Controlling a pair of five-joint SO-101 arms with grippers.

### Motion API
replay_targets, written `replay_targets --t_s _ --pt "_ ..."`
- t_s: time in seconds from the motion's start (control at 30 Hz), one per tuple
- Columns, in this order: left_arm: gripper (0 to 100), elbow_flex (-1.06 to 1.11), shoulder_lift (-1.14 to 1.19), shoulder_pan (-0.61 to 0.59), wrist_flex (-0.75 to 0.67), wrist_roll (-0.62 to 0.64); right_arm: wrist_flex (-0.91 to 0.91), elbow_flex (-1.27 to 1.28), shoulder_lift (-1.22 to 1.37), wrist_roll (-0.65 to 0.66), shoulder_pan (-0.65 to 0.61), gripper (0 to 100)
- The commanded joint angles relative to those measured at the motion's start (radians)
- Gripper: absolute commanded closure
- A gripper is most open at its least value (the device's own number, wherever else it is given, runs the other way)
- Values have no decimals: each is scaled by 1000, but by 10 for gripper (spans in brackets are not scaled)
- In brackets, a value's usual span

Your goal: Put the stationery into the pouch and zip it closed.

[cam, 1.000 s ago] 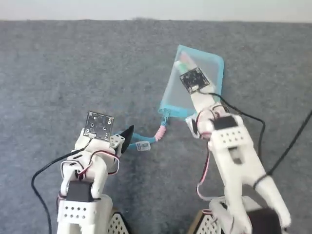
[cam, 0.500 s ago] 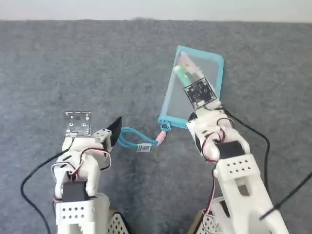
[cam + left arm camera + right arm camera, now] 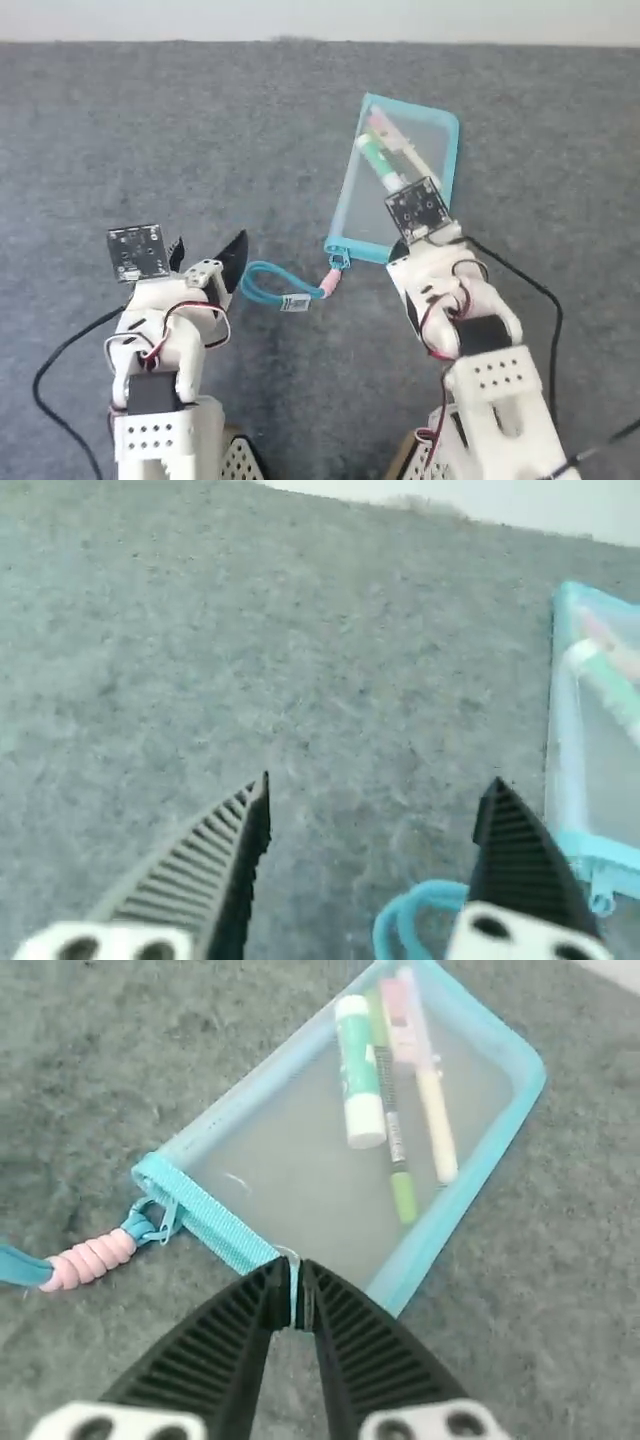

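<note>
The clear pouch with teal trim lies on the grey carpet with a green-and-white glue stick, a green pen and a pink pen inside. Its zipper pull carries pink beads and a blue cord loop, which trail toward the left arm. My right gripper is shut, tips over the pouch's near short edge, the teal zip end. My left gripper stands open above bare carpet; the loop lies just beside one finger, not between them.
Grey carpet covers the whole work area, with a pale wall strip along the far edge. A small white tag hangs on the loop. Open carpet lies left of and beyond the pouch.
The left gripper has drawn back to the left. The right arm has pulled back from over the pouch's middle to its near edge.
</note>
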Motion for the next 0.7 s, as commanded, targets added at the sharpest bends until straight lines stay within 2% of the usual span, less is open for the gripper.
replay_targets --t_s 0.0,0.1,0.2,0.43,0.67 --pt "685 5 -12 -3 -124 18 1 48 -139 -11 -5 983" --pt "685 68 -12 -3 -227 17 10 115 -252 -11 -7 983" --pt "686 102 -12 12 -272 17 8 176 -371 -8 -7 983" --pt "686 119 -12 40 -295 14 10 296 -622 -5 -7 983" --pt "687 117 -12 40 -299 17 10 365 -766 -3 -7 984"
